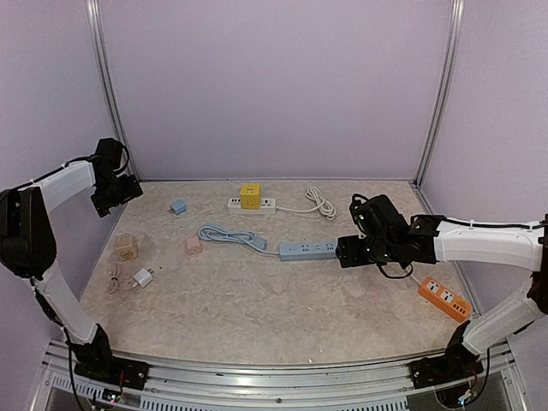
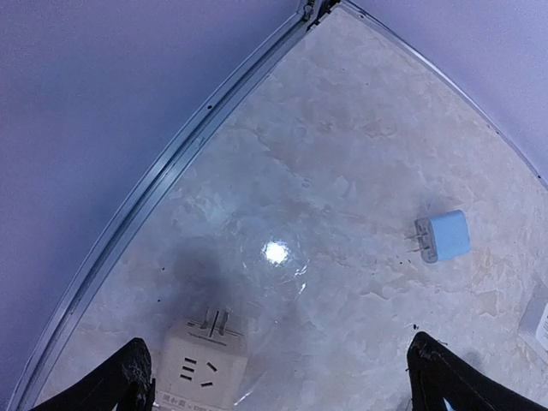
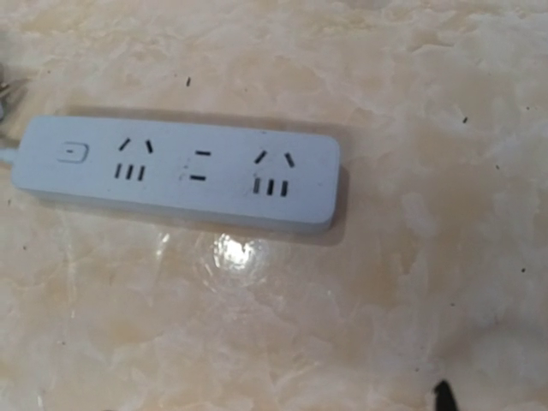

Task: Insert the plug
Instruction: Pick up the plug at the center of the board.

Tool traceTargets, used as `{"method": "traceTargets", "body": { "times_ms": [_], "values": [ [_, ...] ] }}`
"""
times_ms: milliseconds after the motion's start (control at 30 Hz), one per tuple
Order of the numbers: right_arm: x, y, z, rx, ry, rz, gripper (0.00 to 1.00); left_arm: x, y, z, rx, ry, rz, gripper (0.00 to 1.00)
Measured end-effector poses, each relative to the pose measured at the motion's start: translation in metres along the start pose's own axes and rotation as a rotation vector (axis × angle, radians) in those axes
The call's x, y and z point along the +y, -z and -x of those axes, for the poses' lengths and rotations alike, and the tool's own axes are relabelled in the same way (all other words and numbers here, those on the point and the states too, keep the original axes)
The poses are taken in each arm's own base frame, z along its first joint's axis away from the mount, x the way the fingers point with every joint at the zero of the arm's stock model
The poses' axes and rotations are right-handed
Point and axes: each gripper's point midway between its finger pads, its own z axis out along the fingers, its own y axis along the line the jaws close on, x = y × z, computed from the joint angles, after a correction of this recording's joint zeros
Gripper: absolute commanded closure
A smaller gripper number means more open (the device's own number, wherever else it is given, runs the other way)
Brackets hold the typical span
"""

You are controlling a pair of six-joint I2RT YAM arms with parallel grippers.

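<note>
Hovering wide-open and empty (jaws of the right gripper [image 1: 344, 251] unreadable), the left gripper [image 2: 282, 355] had the small pale-blue plastic plug [image 2: 447, 235] ahead-right.

Three power strips [image 1: 308, 249], five plug adapters [image 1: 193, 246]

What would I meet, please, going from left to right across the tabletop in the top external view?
beige cube-shaped socket adapter → small light-blue plastic plug → yellow cube socket → pale blue rectangular power strip → orange rectangular power strip
</note>
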Motion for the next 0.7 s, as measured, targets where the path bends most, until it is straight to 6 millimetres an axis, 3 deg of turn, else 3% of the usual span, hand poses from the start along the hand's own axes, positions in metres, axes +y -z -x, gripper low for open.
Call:
{"method": "traceTargets", "body": {
  "times_ms": [167,433,700],
  "values": [
    [0.000,0.000,0.000,-0.001,0.002,0.003,0.24,0.020,-0.017,-0.004,0.033,0.020,0.065,0.01],
    [0.000,0.001,-0.003,-0.001,0.000,0.012,0.24,0.037,-0.058,-0.031,0.136,0.009,0.142,0.01],
    [0.000,0.003,-0.002,-0.005,-0.003,0.018,0.24,0.044,-0.066,-0.047,0.182,0.005,0.156,0.01]
  ]
}}
